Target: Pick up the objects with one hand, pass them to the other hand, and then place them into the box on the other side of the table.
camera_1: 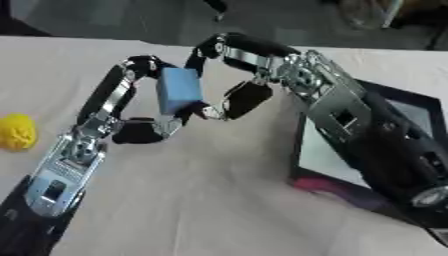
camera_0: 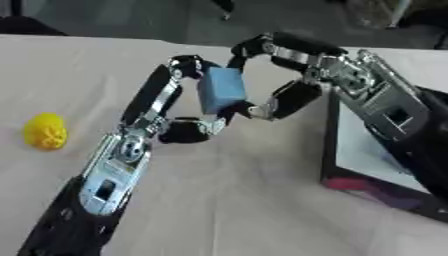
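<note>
Step in hand looks like the handover, mid-air above the table (camera_0: 227, 200). Left hand (camera_0: 162, 107) comes up from lower left w/ fingers and thumb curled round the blue block (camera_0: 220, 90); right hand (camera_0: 293, 75) reaches in from the right, its fingers arched over the block's top and thumb tucked under by the lower edge, so both hands appear to be on it at once. Can't tell which hand carries the weight. Next move, as a judgement: one hand has to let go cleanly while the other keeps its pinch, then the block goes to the box (camera_1: 411, 112), which sits just beside/under the right arm at the table's right side. Block is a plain light-blue rectangular piece, held upright, slightly tilted, smooth faces. Yellow bumpy object (camera_0: 45, 131) lies well apart on the left, untouched; prob. next item.
</note>
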`<state>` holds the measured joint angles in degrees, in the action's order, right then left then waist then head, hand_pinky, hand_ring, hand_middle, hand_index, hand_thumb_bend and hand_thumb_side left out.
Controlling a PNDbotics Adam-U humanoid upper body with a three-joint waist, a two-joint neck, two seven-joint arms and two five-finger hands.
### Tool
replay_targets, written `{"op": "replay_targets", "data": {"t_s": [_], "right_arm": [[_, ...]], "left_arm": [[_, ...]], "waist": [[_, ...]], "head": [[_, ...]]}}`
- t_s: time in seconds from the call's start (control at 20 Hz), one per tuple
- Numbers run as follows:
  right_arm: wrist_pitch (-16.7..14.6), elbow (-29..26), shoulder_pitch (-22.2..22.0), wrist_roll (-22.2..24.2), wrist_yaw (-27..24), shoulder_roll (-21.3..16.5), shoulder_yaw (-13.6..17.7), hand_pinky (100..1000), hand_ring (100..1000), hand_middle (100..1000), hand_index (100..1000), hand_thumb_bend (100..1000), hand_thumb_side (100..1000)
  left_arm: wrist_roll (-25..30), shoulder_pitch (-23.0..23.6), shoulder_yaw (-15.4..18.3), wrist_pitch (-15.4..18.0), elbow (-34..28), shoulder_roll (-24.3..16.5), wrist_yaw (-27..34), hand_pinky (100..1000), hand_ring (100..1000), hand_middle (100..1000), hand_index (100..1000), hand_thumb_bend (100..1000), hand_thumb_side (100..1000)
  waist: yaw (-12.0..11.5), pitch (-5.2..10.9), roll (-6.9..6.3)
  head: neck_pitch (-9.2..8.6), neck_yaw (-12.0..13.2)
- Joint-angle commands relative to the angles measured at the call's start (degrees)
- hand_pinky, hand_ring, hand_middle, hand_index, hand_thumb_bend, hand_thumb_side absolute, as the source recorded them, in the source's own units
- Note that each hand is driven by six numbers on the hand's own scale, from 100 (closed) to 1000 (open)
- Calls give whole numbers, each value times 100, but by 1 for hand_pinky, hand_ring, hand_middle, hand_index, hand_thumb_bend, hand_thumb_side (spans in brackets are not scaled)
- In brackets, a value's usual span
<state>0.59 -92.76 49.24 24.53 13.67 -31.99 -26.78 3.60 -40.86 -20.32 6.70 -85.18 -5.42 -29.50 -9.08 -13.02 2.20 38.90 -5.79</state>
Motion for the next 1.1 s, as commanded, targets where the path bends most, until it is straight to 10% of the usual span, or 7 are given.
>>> {"op": "replay_targets", "data": {"t_s": [0.05, 0.5, 0.65, 1.1], "right_arm": [[64, -29, 98, -16, -131, -30, 67, 923, 950, 605, 724, 230, 269], [124, 19, 79, -6, -284, -27, 88, 914, 906, 529, 644, 100, 161], [204, 16, 77, -16, -390, -46, 118, 912, 902, 517, 628, 100, 149], [360, -73, 79, -5, -586, -97, 172, 909, 899, 507, 613, 100, 134]], "left_arm": [[54, -114, -36, -21, -34, 59, -28, 739, 762, 557, 523, 100, 159], [-35, -108, -42, -49, -11, 44, -92, 759, 786, 625, 694, 100, 105], [-51, -111, -36, -159, 14, 18, -300, 784, 810, 674, 798, 342, 269], [-205, -77, -14, -653, 60, 14, -716, 801, 825, 691, 830, 562, 525]], "waist": [[3, 56, 48], [-6, 45, 46], [0, 54, 42], [21, 48, 20]], "head": [[-56, -19], [-110, -41], [-93, -50], [-47, -49]]}}
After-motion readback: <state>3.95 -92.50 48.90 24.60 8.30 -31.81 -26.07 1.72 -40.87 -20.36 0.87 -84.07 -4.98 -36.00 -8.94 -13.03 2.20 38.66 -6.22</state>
